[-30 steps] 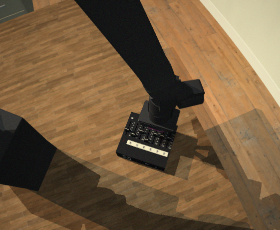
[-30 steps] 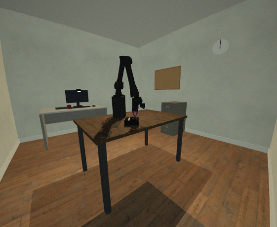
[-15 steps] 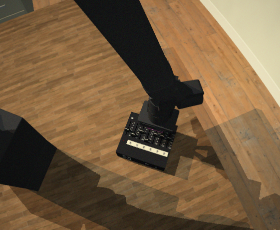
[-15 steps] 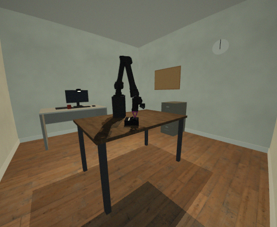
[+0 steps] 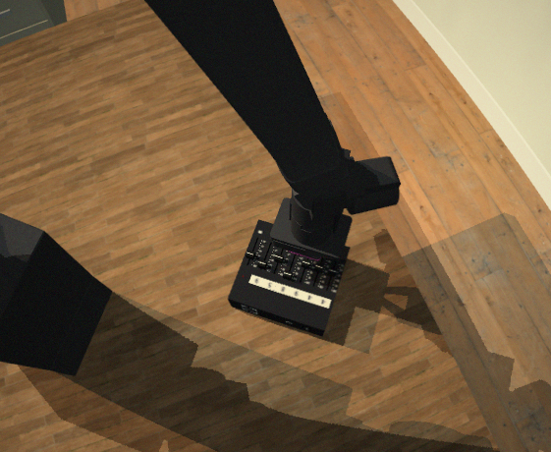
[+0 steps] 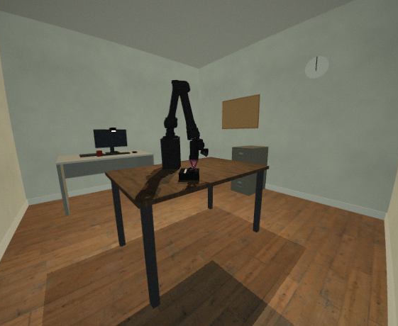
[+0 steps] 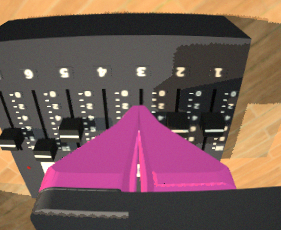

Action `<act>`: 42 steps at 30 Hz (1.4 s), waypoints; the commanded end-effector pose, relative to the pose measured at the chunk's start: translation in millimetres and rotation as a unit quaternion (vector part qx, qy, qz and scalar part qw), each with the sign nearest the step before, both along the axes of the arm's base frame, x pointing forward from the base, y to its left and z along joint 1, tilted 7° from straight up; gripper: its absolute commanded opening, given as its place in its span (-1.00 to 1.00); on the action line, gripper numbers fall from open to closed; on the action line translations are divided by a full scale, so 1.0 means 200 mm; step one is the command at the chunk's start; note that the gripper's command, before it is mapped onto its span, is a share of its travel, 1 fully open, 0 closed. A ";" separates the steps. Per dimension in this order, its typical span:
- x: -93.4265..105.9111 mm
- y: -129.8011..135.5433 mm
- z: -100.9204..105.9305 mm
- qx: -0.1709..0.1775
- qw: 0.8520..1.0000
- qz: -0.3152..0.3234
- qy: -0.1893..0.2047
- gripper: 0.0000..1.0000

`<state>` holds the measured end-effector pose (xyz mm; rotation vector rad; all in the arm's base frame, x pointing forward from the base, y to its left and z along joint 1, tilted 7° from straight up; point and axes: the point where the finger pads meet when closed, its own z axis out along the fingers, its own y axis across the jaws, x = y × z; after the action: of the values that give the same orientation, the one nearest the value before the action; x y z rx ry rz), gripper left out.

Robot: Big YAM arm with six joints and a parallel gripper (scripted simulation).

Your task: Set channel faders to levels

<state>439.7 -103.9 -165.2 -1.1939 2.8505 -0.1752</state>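
Note:
The black lighting desk point(image 5: 289, 307) point(image 6: 189, 176) point(image 7: 87, 52) stands flat on the table. Its tape point(image 5: 290, 291) has one character per channel, blurred here. My gripper point(image 6: 194, 167) point(image 7: 138, 115) is shut and empty; its magenta fingertips are over the channel 3 slot, covering much of it in the wrist view. The master cap point(image 7: 11, 139) is near mid-scale. Caps 6 point(image 7: 46, 150), 5 point(image 7: 71, 128), 2 point(image 7: 178, 122) and 1 point(image 7: 213, 122) show beside the fingers. Caps 4 point(image 5: 287, 275) and 3 point(image 5: 305, 263) are hidden in the wrist view; cap 4 is nearest the tape.
The desk stands on the wooden table point(image 5: 122, 147) point(image 6: 230, 168), near its edge. The arm's base point(image 6: 170, 152) stands behind it. A side desk point(image 6: 102, 157) with a monitor point(image 6: 110, 138) and a filing cabinet point(image 6: 250, 154) are farther away.

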 end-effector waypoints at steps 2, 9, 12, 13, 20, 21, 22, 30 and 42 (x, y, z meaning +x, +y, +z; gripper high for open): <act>0.08 -0.03 0.06 -0.003 1.000 0.004 -0.024 -1.00; 0.08 -0.03 0.06 -0.003 1.000 0.004 -0.024 -1.00; 0.08 -0.03 0.06 -0.003 1.000 0.004 -0.024 -1.00; 0.08 -0.03 0.06 -0.003 1.000 0.004 -0.024 -1.00; 0.08 -0.03 0.06 -0.003 1.000 0.004 -0.024 -1.00; 0.08 -0.03 0.06 -0.003 1.000 0.004 -0.024 -1.00; 0.08 -0.03 0.06 -0.003 1.000 0.004 -0.024 -1.00; 0.08 -0.03 0.06 -0.003 1.000 0.004 -0.024 -1.00; 0.09 -0.03 0.05 -0.002 1.000 0.004 -0.017 -1.00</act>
<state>442.0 -104.4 -164.5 -1.1926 2.8473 -0.1785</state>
